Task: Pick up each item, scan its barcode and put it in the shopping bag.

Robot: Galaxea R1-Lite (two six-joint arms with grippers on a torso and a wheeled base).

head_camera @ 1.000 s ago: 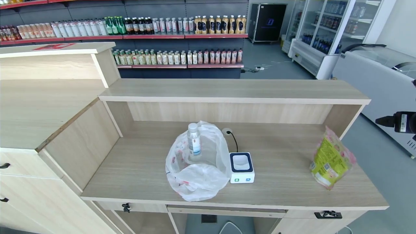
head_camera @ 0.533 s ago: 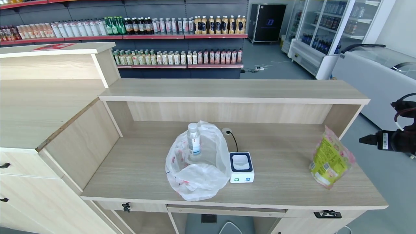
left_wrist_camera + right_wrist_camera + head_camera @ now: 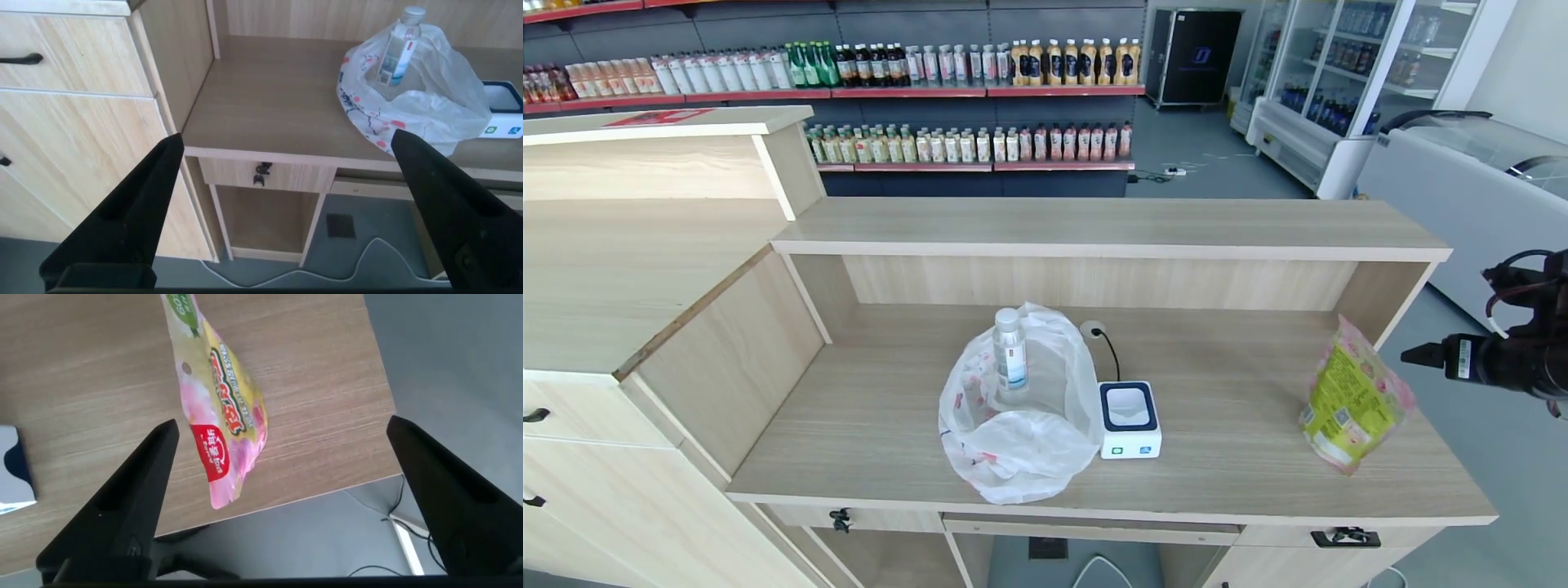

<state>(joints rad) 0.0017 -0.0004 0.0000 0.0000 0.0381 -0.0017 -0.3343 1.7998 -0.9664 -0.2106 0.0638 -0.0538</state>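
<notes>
The light wood-grain checkout counter [image 3: 1225,457] has a low work surface walled at the back and both ends, with a raised customer ledge [image 3: 1111,229] running along the top. Near the middle of the surface sits the thin white plastic shopping bag with red print [image 3: 1021,441], its mouth open and slumped. A clear plastic bottle with a white-and-blue label [image 3: 1010,351] stands upright inside it. Just beside the bag, on the robot's right, is the white square barcode scanner with a dark blue-framed window [image 3: 1129,420]. Its black cable [image 3: 1109,353] leads back to a round port in the counter. Well apart, near the right end, the yellow-green and pink snack pouch [image 3: 1352,400] stands tilted on the wood. The right gripper [image 3: 1429,358] hangs just past that end of the counter, near the pouch but not touching it. Its own wrist camera shows its two dark fingers [image 3: 122,514] spread wide with nothing between them and the pouch lying below. The left gripper [image 3: 286,143] is also spread wide and holds nothing. It hangs high in front of the counter's left front corner, beside a cabinet with black drawer handles [image 3: 20,59]. Behind the counter, red-edged store shelves of bottled drinks [image 3: 931,65] line the far wall. A black wheeled case [image 3: 1196,53], glass-door refrigerators [image 3: 1339,65] and a white chest freezer [image 3: 1462,188] stand on the grey floor [image 3: 1209,155].
</notes>
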